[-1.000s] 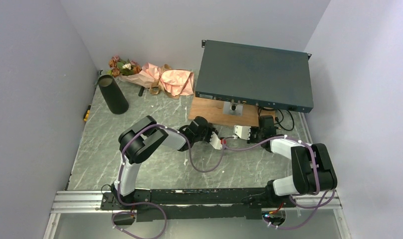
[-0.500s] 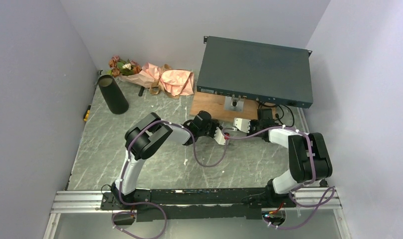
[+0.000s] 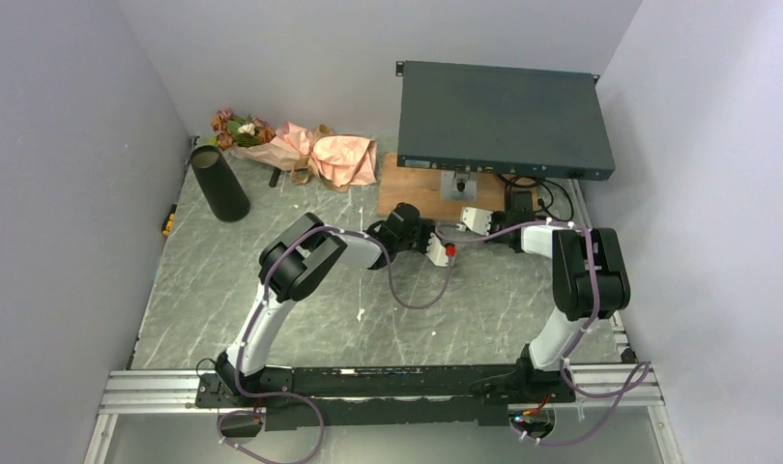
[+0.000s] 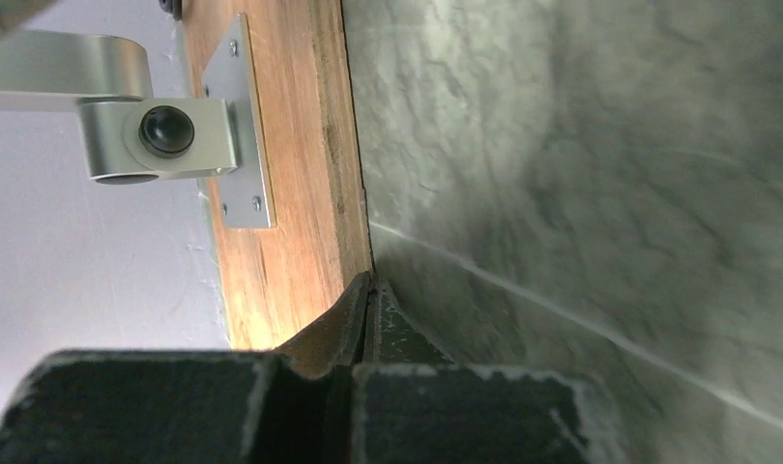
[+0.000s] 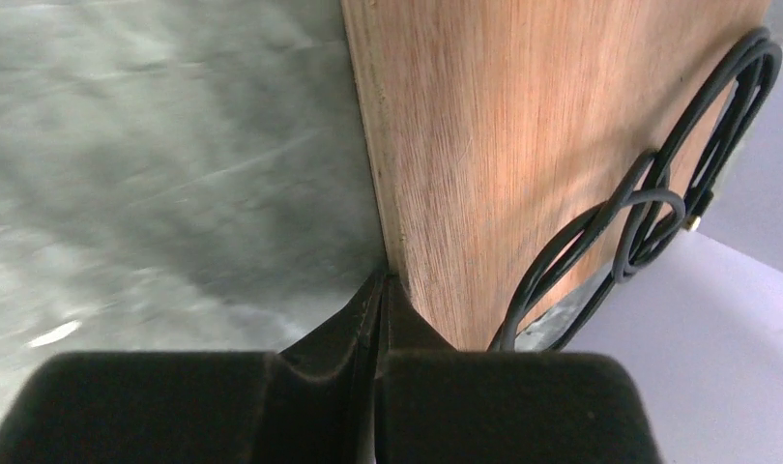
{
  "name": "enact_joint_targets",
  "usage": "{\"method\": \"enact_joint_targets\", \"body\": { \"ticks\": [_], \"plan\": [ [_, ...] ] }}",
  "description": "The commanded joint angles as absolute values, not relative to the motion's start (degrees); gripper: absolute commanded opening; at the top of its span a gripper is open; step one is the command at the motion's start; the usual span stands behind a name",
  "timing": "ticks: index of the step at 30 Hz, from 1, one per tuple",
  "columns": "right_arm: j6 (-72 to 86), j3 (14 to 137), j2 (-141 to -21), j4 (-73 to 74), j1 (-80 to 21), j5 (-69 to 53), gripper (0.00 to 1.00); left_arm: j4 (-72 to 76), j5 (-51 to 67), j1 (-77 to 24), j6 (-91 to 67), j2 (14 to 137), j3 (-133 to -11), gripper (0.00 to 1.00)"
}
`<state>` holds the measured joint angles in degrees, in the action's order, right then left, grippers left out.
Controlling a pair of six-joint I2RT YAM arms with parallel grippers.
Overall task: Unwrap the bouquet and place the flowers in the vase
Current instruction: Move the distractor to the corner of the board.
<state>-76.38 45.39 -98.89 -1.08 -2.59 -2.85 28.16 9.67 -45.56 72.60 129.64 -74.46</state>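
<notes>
From overhead, the bouquet (image 3: 305, 148) lies wrapped at my eleven o'clock against the back wall. The black vase (image 3: 220, 184) stands just beside it, well apart from both hands. My wrist cameras show my left gripper (image 4: 370, 290) and right gripper (image 5: 381, 285) pressed together and empty, tips at the wooden board's (image 5: 523, 126) edge.

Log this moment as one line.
left fingers shut, at wooden board edge | right fingers shut, same board | bouquet wrapped | vase beside it
</notes>
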Motion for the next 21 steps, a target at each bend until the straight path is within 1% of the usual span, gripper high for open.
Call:
{"method": "enact_joint_targets", "body": {
  "ticks": [1,9,21],
  "plan": [
    [-77.72,49.07,-107.10,-10.29,-0.26,-1.07,0.00,22.87,1.94,-40.54,71.33,137.44,-79.37,0.00],
    [-74.55,55.94,-112.54,-10.11,1.45,1.15,0.00,21.15,1.00,-39.34,71.23,141.53,-86.79,0.00],
    [-72.38,60.67,-114.78,-8.84,0.38,2.03,0.00,19.78,1.04,-34.48,73.22,145.55,-93.90,0.00]
  ]
}}
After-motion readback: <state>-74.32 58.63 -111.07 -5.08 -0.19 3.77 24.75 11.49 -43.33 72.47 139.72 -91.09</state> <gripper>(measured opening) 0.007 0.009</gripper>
